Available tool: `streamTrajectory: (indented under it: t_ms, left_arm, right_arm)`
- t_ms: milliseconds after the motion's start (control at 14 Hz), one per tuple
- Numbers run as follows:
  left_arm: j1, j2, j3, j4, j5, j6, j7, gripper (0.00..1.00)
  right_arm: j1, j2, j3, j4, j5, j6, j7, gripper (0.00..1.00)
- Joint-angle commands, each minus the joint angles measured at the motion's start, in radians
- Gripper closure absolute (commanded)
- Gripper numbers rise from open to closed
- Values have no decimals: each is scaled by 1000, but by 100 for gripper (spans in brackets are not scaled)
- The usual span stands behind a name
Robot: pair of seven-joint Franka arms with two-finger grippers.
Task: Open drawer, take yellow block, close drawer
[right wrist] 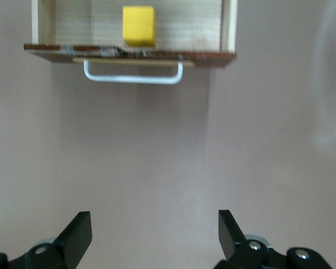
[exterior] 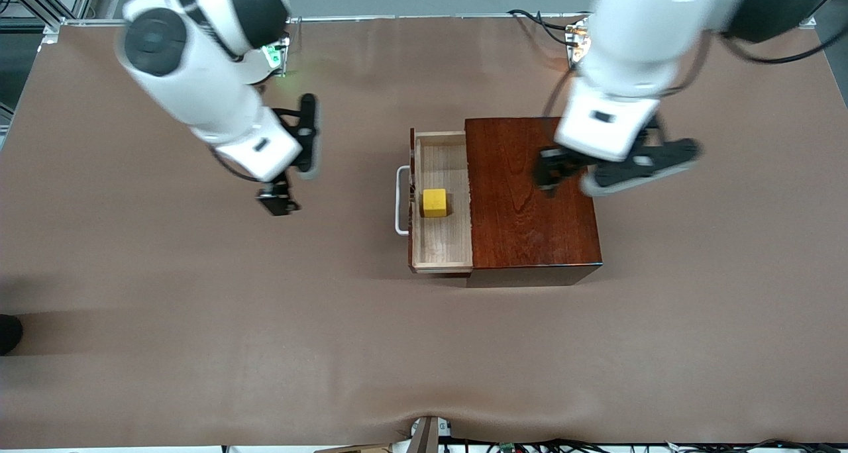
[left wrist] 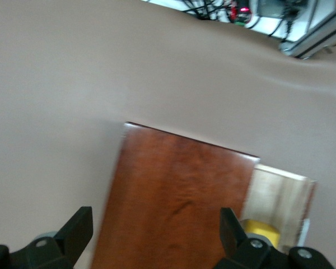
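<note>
The dark reddish-brown box (exterior: 530,195) stands mid-table. Its pale-wood drawer (exterior: 440,241) is pulled out toward the right arm's end, with the white handle (exterior: 400,200) in front. The yellow block (exterior: 434,202) lies in the drawer. My left gripper (exterior: 586,173) hovers open and empty over the box top (left wrist: 173,196); its wrist view also shows the drawer (left wrist: 280,193) and the block (left wrist: 261,232). My right gripper (exterior: 295,168) is open and empty over bare table in front of the drawer; its wrist view shows the handle (right wrist: 133,78), the drawer (right wrist: 185,19) and the block (right wrist: 139,25).
The brown table cover (exterior: 199,320) spreads all round the box. Cables (exterior: 543,22) lie at the table's edge by the left arm's base. A dark object (exterior: 8,334) sits at the table's edge at the right arm's end.
</note>
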Motion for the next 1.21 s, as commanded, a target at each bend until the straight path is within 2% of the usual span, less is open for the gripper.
streamTrajectory:
  t_ms: [0,285,499,997,1068,1140]
  left_arm:
    - [79,-101,-14,-108,-9,-38,139,0]
    - [189,-215,-15,-255,-10,-35,289,0]
    - [245,-252,-14,-314,-29,-35,340,0]
    - [298,-291,-14,-352,-27,-41,405,0]
    - [318,-302,-26,-369,-26,-40,423,0]
    - [373,-316,-73,-389,-26,-35,437,0]
  right_arm:
    - [71,139,-13,154,-7,-19,-7,0]
    - [185,277,-13,255,-3,-16,149,0]
    - [249,381,-11,335,-1,-12,237,0]
    - [292,469,-11,337,16,96,224,0]
    - [292,480,-11,337,16,111,224,0]
    - [292,492,-11,337,16,126,224,0]
